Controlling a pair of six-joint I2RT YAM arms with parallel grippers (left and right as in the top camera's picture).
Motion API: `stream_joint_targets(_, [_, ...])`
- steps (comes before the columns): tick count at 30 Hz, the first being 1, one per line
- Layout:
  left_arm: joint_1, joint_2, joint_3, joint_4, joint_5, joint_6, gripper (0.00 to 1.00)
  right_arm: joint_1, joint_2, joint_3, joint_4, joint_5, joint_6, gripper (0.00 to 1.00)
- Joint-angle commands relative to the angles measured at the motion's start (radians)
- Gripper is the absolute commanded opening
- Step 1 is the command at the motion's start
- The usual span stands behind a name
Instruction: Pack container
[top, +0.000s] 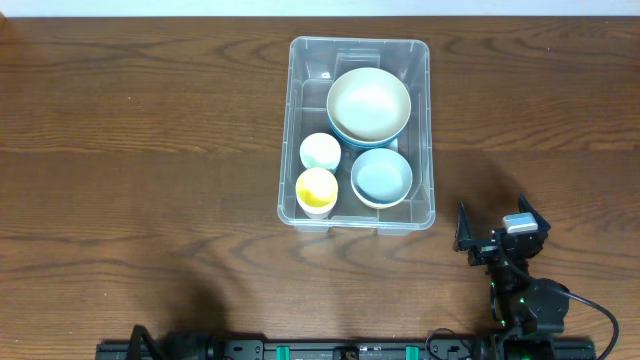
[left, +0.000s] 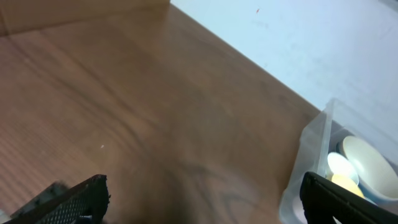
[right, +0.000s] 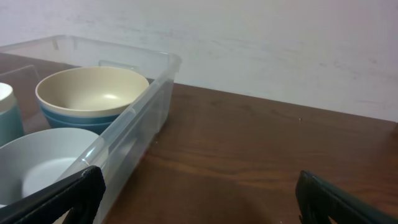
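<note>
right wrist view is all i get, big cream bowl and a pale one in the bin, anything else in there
Observer: A yellow cup sits in the container's near left corner, outside your frame.
Operator: where's the left arm
Observer: The left gripper hangs open above the table, left of the container, holding nothing.
Operator: and my gripper
Observer: The right gripper is open, off the container's near right corner, not touching it.

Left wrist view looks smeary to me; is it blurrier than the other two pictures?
Left wrist: yes, the table grain is soft and the dark fingers at the bottom corners are out of focus. Right wrist: the big bowl is fairly crisp, the near fingers fuzzy. Overhead: sharpest, with a soft shadow at bottom left.
</note>
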Motion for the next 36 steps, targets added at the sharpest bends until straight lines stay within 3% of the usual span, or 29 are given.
stream_joint_targets(1, [0.000,-0.005,-0.050,0.071,0.006,0.006,0.98,-0.010,-0.006,-0.002,-0.004,-0.003,-0.014,0.99])
stream_joint_targets(6, [0.000,-0.005,-0.222,0.352,0.019,0.007,0.98,-0.010,-0.006,-0.002,-0.004,-0.003,-0.014,0.99])
stream_joint_targets(16, [0.000,-0.005,-0.788,1.065,0.166,0.050,0.98,-0.010,-0.006,-0.002,-0.004,-0.003,-0.014,0.99])
stream_joint_targets(21, [0.000,-0.005,-0.991,1.287,0.203,0.124,0.98,-0.010,-0.006,-0.002,-0.004,-0.003,-0.014,0.99])
stream_joint_targets(29, [0.000,-0.006,-1.093,1.341,0.228,0.312,0.98,-0.010,-0.006,-0.002,-0.004,-0.004,-0.014,0.99])
stream_joint_targets(36, [-0.004,-0.006,-1.124,1.340,0.232,0.405,0.98,-0.010,-0.006,-0.002,-0.004,-0.003,-0.014,0.99])
